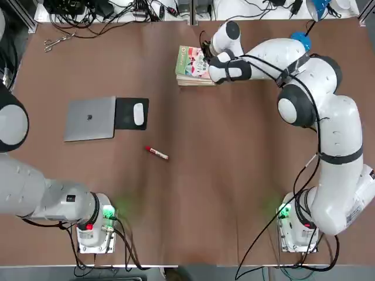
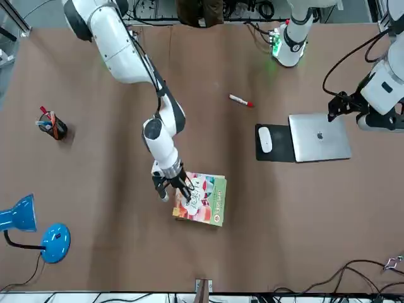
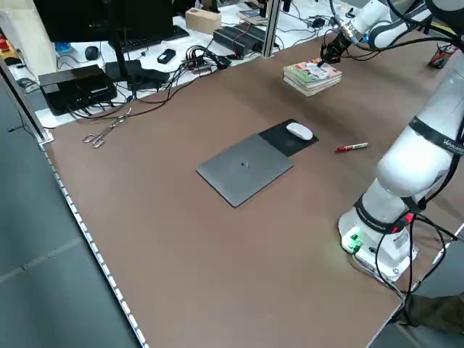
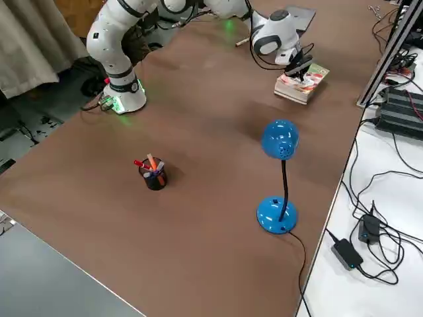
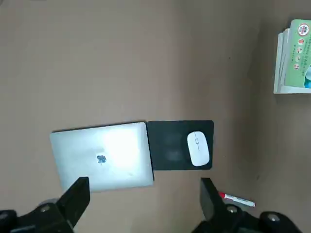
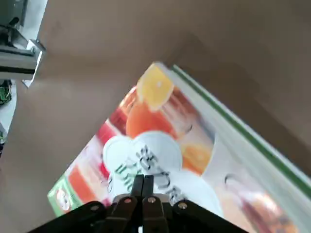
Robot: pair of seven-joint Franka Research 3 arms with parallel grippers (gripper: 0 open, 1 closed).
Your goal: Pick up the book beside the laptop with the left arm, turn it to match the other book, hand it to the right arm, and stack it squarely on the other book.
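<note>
The right gripper (image 2: 181, 190), fingers pressed together, moves just over the book (image 2: 206, 201), which lies stacked on another. The left gripper (image 5: 141, 200) hangs wide-fingered above the laptop (image 5: 102, 155).

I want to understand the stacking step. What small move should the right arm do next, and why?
Probably nudge gently, then lift away: the right gripper, fingers shut, moves just over the book, which already lies on the other book, edges looking slightly offset. The left gripper waits open above the laptop.

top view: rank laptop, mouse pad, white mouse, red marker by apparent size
1. laptop
2. mouse pad
3. white mouse and red marker: too close to rank; the marker is longer but much thinner.
</note>
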